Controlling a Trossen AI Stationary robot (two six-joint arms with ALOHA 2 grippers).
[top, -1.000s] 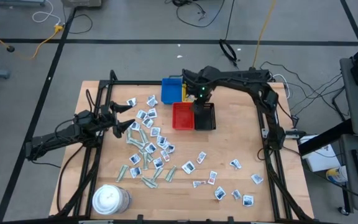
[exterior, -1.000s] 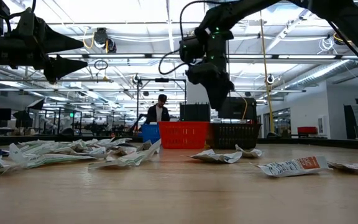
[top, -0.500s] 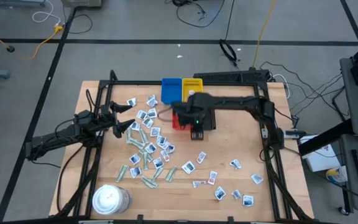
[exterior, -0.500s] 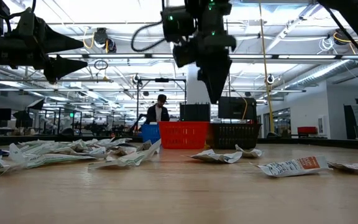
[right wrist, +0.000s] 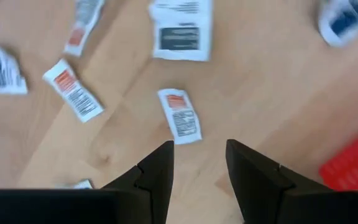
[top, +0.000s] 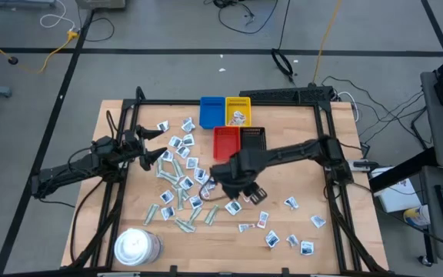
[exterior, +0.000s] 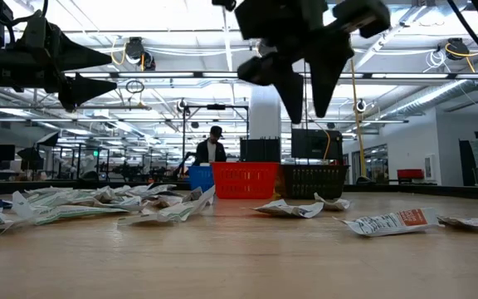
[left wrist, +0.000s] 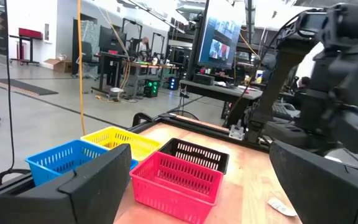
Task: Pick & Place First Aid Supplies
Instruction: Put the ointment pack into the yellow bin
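High view: flat wrapped first-aid packets [top: 181, 171], white squares and pale strips, scattered across the wooden table [top: 298, 146] at centre and lower right; a few lie in the yellow mesh tray [top: 238, 113]. Most remain unsorted. Right gripper [top: 234, 183] hovers mid-frame over them; left gripper [top: 154, 146] waits at left, fingers spread.

Low view: packets litter the foreground.

Right wrist view: fingers [right wrist: 157, 169] apart, empty, above a small red-printed packet [right wrist: 180, 116].
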